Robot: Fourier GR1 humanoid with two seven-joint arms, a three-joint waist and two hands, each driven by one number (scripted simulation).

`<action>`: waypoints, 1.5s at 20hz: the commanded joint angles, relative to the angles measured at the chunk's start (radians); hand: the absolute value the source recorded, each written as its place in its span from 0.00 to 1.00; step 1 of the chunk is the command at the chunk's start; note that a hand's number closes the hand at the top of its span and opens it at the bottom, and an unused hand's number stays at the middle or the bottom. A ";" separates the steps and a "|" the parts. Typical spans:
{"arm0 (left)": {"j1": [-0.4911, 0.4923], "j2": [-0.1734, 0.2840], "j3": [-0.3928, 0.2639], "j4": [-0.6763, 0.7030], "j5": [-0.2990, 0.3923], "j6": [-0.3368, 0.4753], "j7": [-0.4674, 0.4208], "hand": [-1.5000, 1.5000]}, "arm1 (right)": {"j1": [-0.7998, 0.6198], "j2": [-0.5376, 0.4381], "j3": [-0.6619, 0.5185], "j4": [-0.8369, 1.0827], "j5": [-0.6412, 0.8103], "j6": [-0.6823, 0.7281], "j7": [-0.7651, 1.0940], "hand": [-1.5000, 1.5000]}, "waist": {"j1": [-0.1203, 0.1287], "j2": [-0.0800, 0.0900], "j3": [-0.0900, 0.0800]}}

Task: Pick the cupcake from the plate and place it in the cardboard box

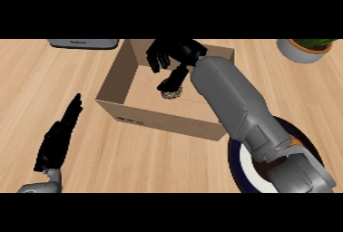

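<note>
Over cardboard box (137, 118), right hand (169, 52) open above cupcake (172, 94), plate (236, 164) under forearm

At upper centre, the right hand (173, 53) hangs over the cardboard box (161, 118), its thumb touching the cupcake (172, 94) inside.

Wide open counter (134, 154) left of the box (161, 118); right arm (234, 108) blocking its right side, plate (241, 167) just beyond.
</note>
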State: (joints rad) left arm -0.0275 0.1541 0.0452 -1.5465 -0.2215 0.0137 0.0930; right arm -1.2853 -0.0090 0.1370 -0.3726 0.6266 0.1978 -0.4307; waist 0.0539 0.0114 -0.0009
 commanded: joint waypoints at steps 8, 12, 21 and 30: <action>-0.028 0.022 0.027 0.023 0.026 -0.031 -0.026 0.50 | 0.003 0.009 -0.006 0.071 -0.245 -0.042 -0.015 0.00 | 0.028 0.008 0.000; -0.045 -0.013 -0.015 0.007 -0.016 0.003 0.006 0.50 | 0.007 0.009 -0.120 0.079 -0.374 -0.106 -0.017 0.00 | 0.026 0.010 0.001; -0.021 0.003 0.009 0.020 -0.007 -0.003 -0.024 0.50 | -0.067 -0.148 -0.353 0.157 -0.547 0.027 0.009 0.00 | 0.015 0.018 0.001; -0.041 -0.006 -0.008 0.007 -0.009 -0.010 -0.020 0.50 | 0.003 -0.386 -0.431 0.222 -0.593 0.109 -0.022 0.00 | 0.037 0.040 0.003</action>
State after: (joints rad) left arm -0.0590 0.1491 0.0374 -1.5501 -0.2289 0.0037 0.0857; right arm -1.3110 -0.3069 -0.2631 -0.1713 0.0544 0.2563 -0.4330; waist 0.0859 0.0420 0.0014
